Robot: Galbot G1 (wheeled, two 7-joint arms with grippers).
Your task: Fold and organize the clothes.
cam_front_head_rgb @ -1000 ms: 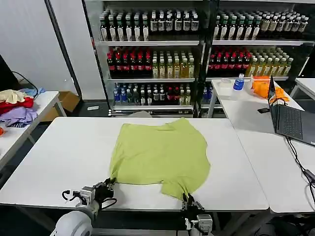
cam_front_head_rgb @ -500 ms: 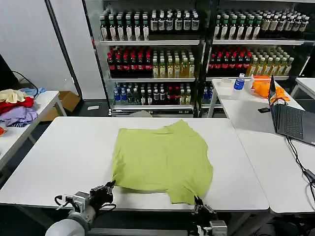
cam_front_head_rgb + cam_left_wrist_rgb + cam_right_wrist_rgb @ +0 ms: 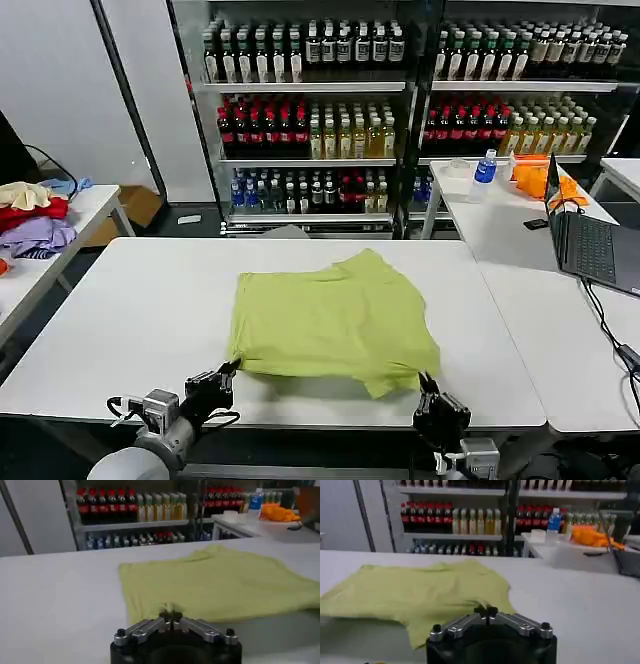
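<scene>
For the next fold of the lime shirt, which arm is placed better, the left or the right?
Probably neither. The left gripper, shut, sits right at the near left corner of the shirt. The right gripper, also shut, holds the cloth at its near right corner.

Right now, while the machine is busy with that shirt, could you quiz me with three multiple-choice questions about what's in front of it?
1. Where does the lime T-shirt lie?
A. on the white table before the robot
B. on the laptop
C. on a drinks shelf

2. What colour is the cloth beside the laptop on the right-hand table?
A. blue
B. orange
C. black

3. How do the left gripper and right gripper stand?
A. both wide open
B. one open, one shut
C. both shut on the shirt's near edge

Answers:
1 A, the shirt is spread on the middle table.
2 B, the orange cloth lies behind the laptop.
3 C, both wrist views show fingertips meeting over lime fabric.
</scene>
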